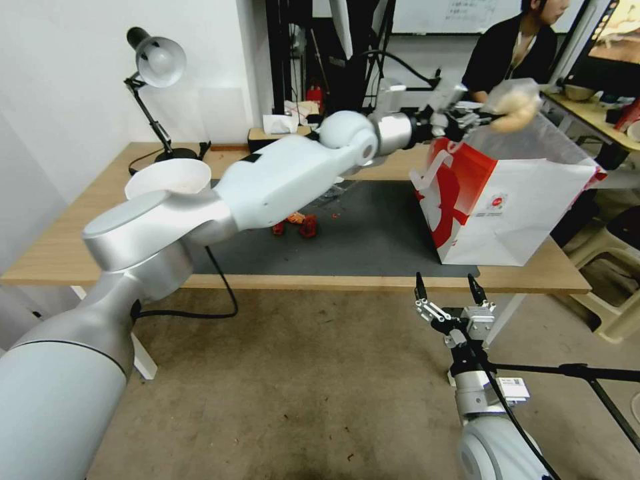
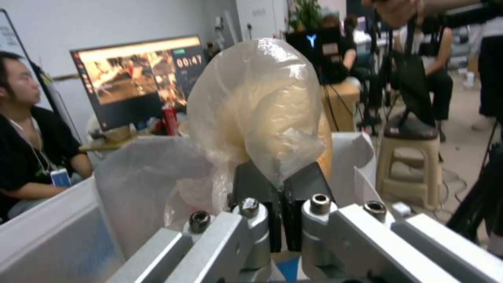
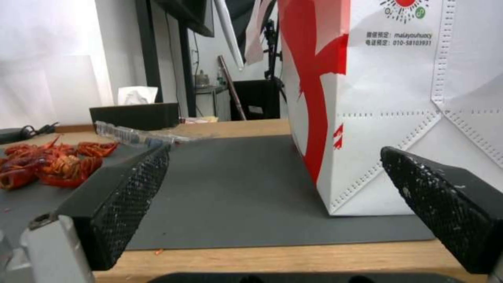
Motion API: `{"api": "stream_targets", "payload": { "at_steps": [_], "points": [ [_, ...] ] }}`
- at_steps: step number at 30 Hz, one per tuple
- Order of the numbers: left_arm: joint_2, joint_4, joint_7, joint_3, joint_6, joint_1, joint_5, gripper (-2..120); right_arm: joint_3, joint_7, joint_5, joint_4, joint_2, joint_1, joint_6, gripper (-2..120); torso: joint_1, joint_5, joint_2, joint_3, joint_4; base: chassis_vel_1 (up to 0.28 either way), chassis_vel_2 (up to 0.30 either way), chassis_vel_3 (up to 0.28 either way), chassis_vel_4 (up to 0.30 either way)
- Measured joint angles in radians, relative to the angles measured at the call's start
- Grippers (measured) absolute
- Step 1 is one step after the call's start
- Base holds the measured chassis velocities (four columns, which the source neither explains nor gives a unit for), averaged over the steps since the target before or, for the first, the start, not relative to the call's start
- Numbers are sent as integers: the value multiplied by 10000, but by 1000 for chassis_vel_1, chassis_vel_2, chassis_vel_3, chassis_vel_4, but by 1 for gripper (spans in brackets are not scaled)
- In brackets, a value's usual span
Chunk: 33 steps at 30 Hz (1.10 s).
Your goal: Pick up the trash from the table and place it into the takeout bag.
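Head view: I see my left arm stretched across the table with its left gripper raised over the open top of the takeout bag. The fingers are clenched on a crumpled clear plastic bag with pale, beige contents, which hangs in the air above the takeout bag's mouth and rests on nothing.

Left wrist view: the two dark fingers pinch the gathered neck of the plastic bag; the takeout bag's white wall and its cloudy liner lie directly beneath.

The takeout bag stands upright on the dark grey mat, at the mat's right end. To the bag's left, red crayfish shells lie loose on the mat, well apart from it. A shallow white bowl sits farther left of the bag, at the mat's far-left corner, near a desk lamp.

My right gripper hangs above the table's front edge, just forward of the bag, its fingers spread and holding nothing. Right wrist view: its two black pads stand wide apart, framing the bag's lower corner, with the shells outside the left pad.
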Motion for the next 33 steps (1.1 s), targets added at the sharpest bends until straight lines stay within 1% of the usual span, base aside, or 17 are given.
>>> {"api": "stream_targets", "payload": {
  "at_steps": [1,2,3,4,6,7,8,12,18,21,22,25,27,28,29,31,33],
  "points": [
    [-56,41,87,-2,329,-90,163,0,0,0,2,0,6,12,0,100,0,0,0,0,0,0,0,0,0],
    [-56,41,87,-2,329,-90,163,0,0,0,2,0,6,12,0,100,0,0,0,0,0,0,0,0,0],
    [-99,91,163,0,544,-180,285,0,-1,0,4,0,8,19,1,100,1,0,0,0,0,0,0,0,0],
    [-202,259,334,-4,959,-358,638,0,-1,1,12,0,13,26,1,100,0,0,1,-1,-1,0,0,0,0],
    [-256,352,380,-5,1086,-414,779,0,-2,1,14,0,15,28,3,100,-1,0,1,-2,0,0,0,0,0],
    [-398,610,470,4,1284,-544,1014,0,-2,1,18,3,18,25,6,100,-1,-1,0,-1,-1,0,0,0,0],
    [-398,610,470,4,1284,-544,1014,0,-2,1,18,3,18,25,6,100,-1,-1,0,-1,-1,0,0,0,0],
    [-776,1246,508,162,1611,-845,1432,0,19,4,39,35,16,0,36,100,-1,0,1,-1,-2,0,0,0,0],
    [-886,1609,550,185,1728,-1016,1680,3,48,6,57,44,15,-26,52,100,-1,0,0,-1,-3,0,0,0,0],
    [-880,1751,588,221,1872,-1172,1780,21,67,7,73,47,16,-47,71,100,-1,-2,0,-1,1,0,0,0,0],
    [-880,1751,588,221,1872,-1172,1780,21,67,7,73,47,16,-47,71,100,-1,-2,0,-1,1,0,0,0,0],
    [-877,1730,603,254,1911,-1211,1776,35,85,6,93,55,12,-22,72,100,-1,-1,0,-1,-2,0,0,0,0],
    [-875,1714,607,255,1912,-1212,1774,36,86,7,98,57,10,-17,72,100,-1,-1,0,0,-1,0,0,0,0],
    [-869,1661,610,256,1913,-1211,1761,43,87,6,104,58,9,-12,71,100,0,-1,0,0,0,0,0,0,0],
    [-869,1661,610,256,1913,-1211,1761,43,87,6,104,58,9,-12,71,100,0,-1,0,0,0,0,0,0,0],
    [-829,1494,605,234,1914,-1181,1722,57,88,7,110,62,11,-8,68,100,-1,-1,0,-1,-3,0,0,0,0],
    [-793,1451,597,211,1914,-1162,1714,60,88,7,111,62,12,-8,65,100,-1,-1,1,-1,-4,0,0,0,0]
  ]
}}
